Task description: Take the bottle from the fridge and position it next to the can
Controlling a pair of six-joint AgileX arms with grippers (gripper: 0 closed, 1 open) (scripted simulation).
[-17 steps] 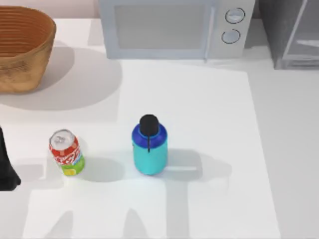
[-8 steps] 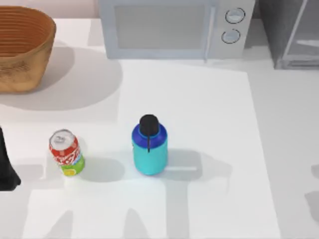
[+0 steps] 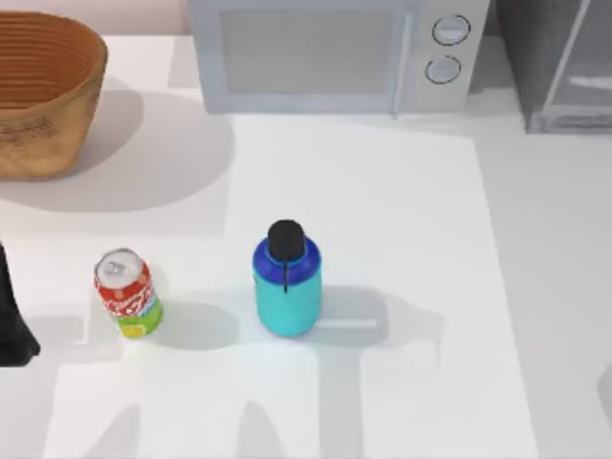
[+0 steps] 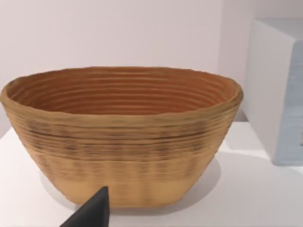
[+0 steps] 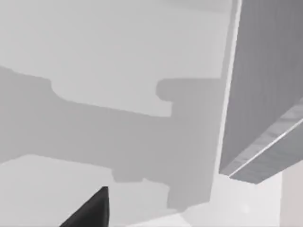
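Item 1, bottle (image 3: 287,287): stood upright on the desk (image 3: 402,249), out of the fridge (image 3: 559,62), to the right of the can (image 3: 126,294) with a clear gap between them. We judged it near the can but arguably not yet beside it.

Item 2, can: upright near the desk's left edge, untouched.

Item 3, fridge: at the far right corner, beside the microwave (image 3: 330,53); the right wrist view showed its grey wall (image 5: 265,94) close by.

Item 4, left tool (image 3: 11,316): parked at the left edge, just left of the can; a dark tip (image 4: 92,213) showed before the basket (image 4: 123,142). We could not tell whether it was spread or pressed together.

Item 5, right tool (image 5: 90,210): near the fridge, off to the right; its state we likewise could not tell.

Risks, as we judged them:
- Any further nudge of the bottle leftward could knock the light can over or push it into the left tool.
- A high grip on the stout bottle could tip it.
- The right arm, so close to the fridge, could clip its wall or door when swinging.
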